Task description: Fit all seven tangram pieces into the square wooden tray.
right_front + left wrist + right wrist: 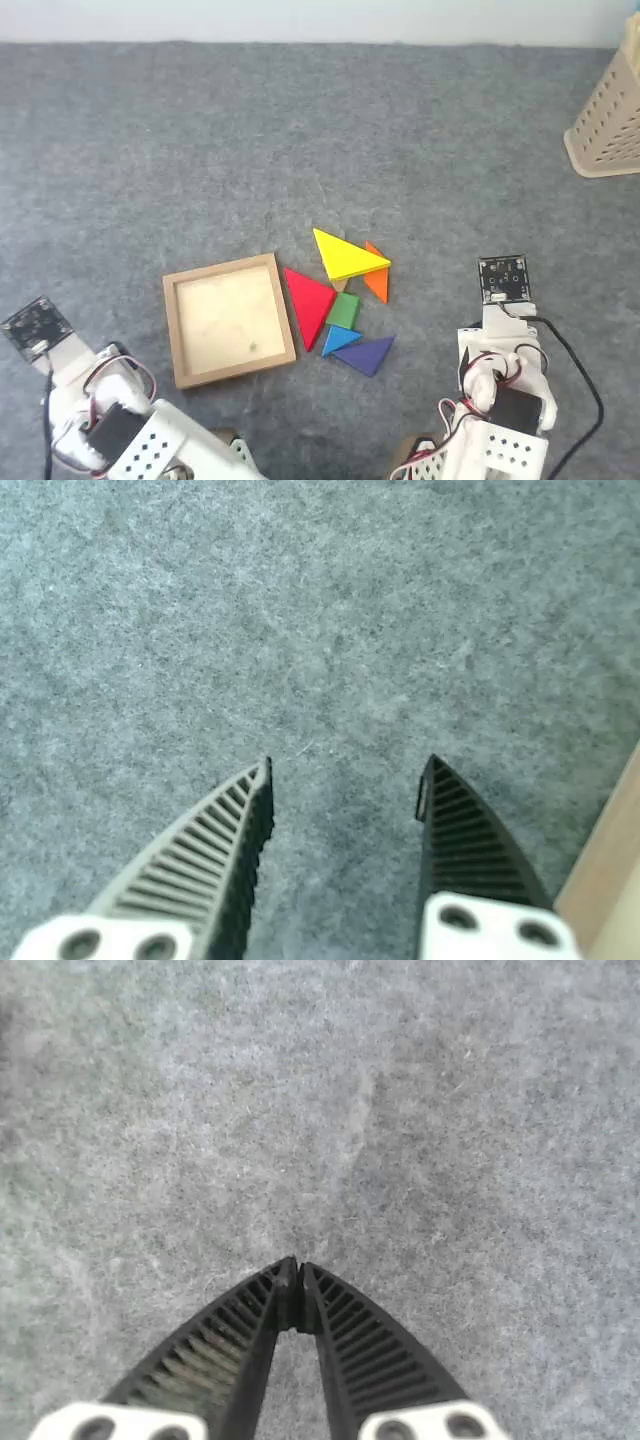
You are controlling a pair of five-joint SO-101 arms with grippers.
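1. Left pincer [345,765]: released. Its ribbed fingers [225,850] are spread over grey felt and grasp nothing. A wooden edge of the tray [612,870] lies near it.
2. Right pincer [298,1263]: clenched, tips touching with nothing between them, over bare felt.
3. In the high view, the left arm [110,425] sits at 7 o'clock and the right arm [500,395] at 5 o'clock of the table [200,150].
4. The tray lies at 2 o'clock from the left arm; every piece that can be made out is outside it.
5. The pieces cluster at the tray's 3 o'clock.
   - The red triangle [305,297] is just beside its rim.
   - The yellow triangle [345,257] is at the cluster's 12 o'clock.
   - The orange parallelogram [376,283] is at 2 o'clock.
   - The green square [343,310] is central.
   - The blue triangle [339,339] is at 6 o'clock.
   - The purple triangle [366,352] is at 5 o'clock.
6. A beige perforated basket [605,120] stands at the table's 2 o'clock edge, well apart.
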